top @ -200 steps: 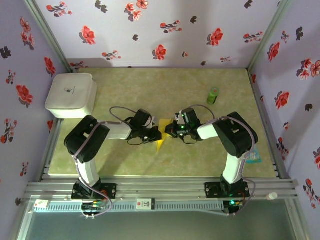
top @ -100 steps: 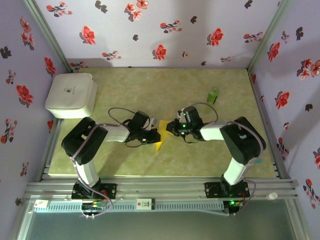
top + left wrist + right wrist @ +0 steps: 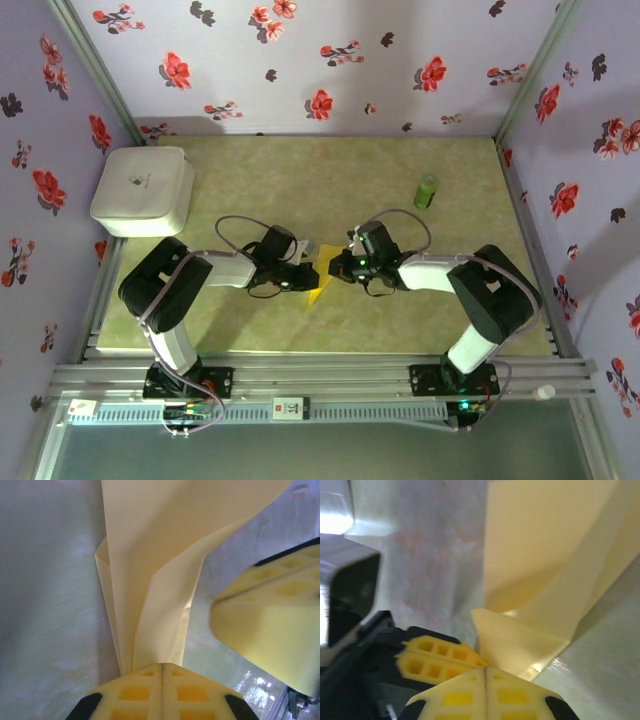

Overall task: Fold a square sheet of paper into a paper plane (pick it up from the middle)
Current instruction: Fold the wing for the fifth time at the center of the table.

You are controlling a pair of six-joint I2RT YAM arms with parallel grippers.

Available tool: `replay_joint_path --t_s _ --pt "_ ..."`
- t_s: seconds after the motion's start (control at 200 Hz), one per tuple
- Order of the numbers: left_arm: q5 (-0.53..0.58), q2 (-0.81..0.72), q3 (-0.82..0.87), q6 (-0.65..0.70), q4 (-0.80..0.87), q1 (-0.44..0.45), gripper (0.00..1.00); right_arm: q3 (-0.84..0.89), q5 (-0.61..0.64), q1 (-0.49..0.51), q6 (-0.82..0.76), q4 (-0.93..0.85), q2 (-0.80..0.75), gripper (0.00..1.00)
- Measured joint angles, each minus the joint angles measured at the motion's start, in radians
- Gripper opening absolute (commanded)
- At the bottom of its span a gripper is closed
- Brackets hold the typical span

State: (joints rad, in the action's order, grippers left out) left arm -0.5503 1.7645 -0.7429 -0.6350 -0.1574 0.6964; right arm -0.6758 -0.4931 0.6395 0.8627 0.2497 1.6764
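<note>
Both claws have moved only a little over the last second, the right elbow swinging outward. The sheet of paper point(image 3: 317, 287) has come with them, so its point now lies a little farther from the green cylinder point(image 3: 427, 190). The sheet hangs between the two claws, left of the cylinder and nearer the arms, low over the bench point(image 3: 300, 180). I cannot tell whether its tip touches the surface.

The left claw point(image 3: 303, 276) is pinched tight on a narrow, already creased end; its wrist view shows the layers running straight into the seam between its fingers. The right claw point(image 3: 335, 270) is likewise closed, with a folded flap caught at its tip. Between the grips the paper bows upward in a loose curve.

The step in hand looks like bringing one flap over to set a crease. To do it well, the claws should move together and slowly, since thin paper held at two points tears if they pull apart. The edges want lining up first. Only then should the fold be pressed flat against the bench, starting from the pinched end.
</note>
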Motion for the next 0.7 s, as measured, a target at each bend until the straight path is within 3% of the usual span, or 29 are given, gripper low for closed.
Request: replay_joint_path --t_s 0.44,0.7 --pt "0.0 0.0 0.0 0.006 0.001 0.0 0.0 -0.05 0.007 -0.003 -0.019 -0.002 0.067 0.03" --pt "-0.002 0.0 -0.002 0.019 0.004 0.0 0.0 -0.051 -0.016 -0.068 -0.025 0.01 0.098 0.03"
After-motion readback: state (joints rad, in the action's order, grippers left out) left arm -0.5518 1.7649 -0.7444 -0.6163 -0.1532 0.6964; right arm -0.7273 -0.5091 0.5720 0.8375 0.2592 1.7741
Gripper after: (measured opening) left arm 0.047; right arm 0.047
